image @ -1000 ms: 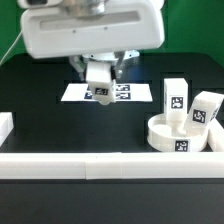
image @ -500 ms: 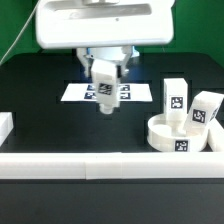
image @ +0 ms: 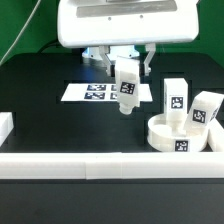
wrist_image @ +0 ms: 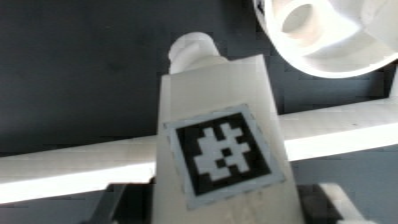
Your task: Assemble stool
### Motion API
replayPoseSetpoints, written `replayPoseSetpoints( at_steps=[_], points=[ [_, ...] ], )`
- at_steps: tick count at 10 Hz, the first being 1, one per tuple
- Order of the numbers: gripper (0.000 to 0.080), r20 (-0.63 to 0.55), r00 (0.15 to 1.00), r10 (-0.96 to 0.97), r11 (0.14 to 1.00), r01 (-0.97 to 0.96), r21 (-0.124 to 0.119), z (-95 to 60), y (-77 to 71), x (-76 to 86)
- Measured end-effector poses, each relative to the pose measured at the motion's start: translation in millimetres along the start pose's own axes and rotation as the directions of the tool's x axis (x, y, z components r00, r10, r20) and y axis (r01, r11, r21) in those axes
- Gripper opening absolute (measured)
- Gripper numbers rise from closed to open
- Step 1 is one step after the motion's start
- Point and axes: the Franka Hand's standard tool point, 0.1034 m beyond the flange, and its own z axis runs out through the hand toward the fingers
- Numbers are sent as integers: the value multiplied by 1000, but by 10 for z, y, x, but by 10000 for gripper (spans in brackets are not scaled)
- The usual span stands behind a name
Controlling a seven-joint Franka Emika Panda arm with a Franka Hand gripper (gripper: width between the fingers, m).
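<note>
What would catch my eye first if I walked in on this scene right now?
Most likely the white leg hanging in mid-air above the black table, clamped in the robot's tool near the middle of the exterior view. Next, at that view's right, the round seat, with a second leg standing upright and a third leg leaning at it.

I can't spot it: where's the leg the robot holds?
In the exterior view the leg hangs mid-picture in the gripper, to the exterior view's left of the round seat.
</note>
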Motion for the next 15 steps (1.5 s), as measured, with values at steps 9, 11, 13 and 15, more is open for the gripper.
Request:
replayPoseSetpoints(
  at_steps=[9,11,13,15],
  points=[
    [325,-112,991,-67,997,72,39,41,-353,49],
    [325,-146,986,-75,994,85,65,81,-521,57],
    [325,-205,974,-92,992,108,67,93,-501,139],
    [325,-199,976,-85,992,102,75,103,-516,123]
  ],
)
